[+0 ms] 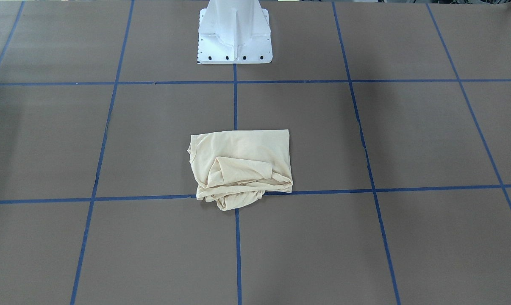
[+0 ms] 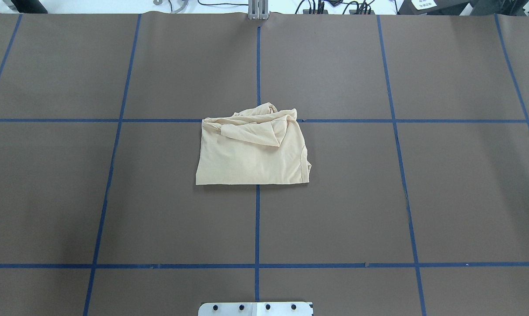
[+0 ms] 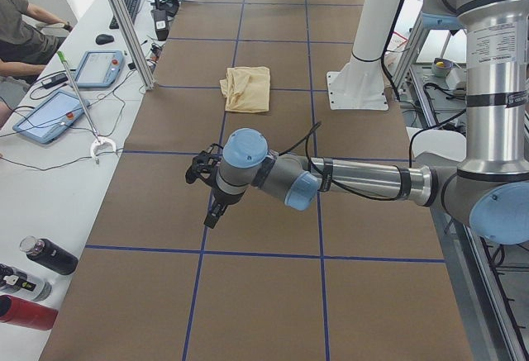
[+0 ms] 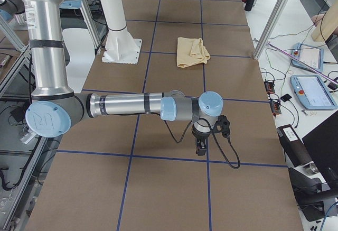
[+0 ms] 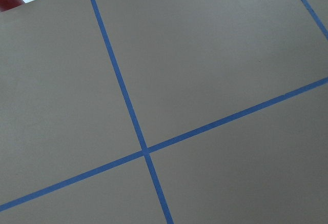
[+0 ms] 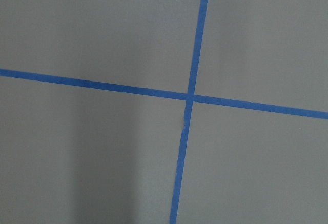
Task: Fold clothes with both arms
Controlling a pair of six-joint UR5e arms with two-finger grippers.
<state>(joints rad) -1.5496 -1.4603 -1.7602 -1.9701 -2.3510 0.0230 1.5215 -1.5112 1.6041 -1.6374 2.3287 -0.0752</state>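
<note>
The clothes [image 1: 243,165] are one pale cream-yellow shirt lying folded into a rough rectangle at the table's centre [image 2: 251,153], with a bunched sleeve on its far side. No print shows. The side views also show the clothes [image 3: 248,88] [image 4: 191,51]. Both arms are stretched high over the table's ends, far from the shirt. The left gripper [image 3: 212,216] points down at the brown surface, and so does the right gripper [image 4: 200,147]. I cannot tell whether either is open or shut. Both wrist views show brown table and blue tape.
The white pedestal base [image 1: 234,38] stands at the table's near edge. Blue tape lines [image 2: 257,219] divide the brown table into squares. Beyond the table's far edge a seated person [image 3: 21,30], tablets [image 3: 50,113] and bottles [image 3: 41,258] occupy a white bench.
</note>
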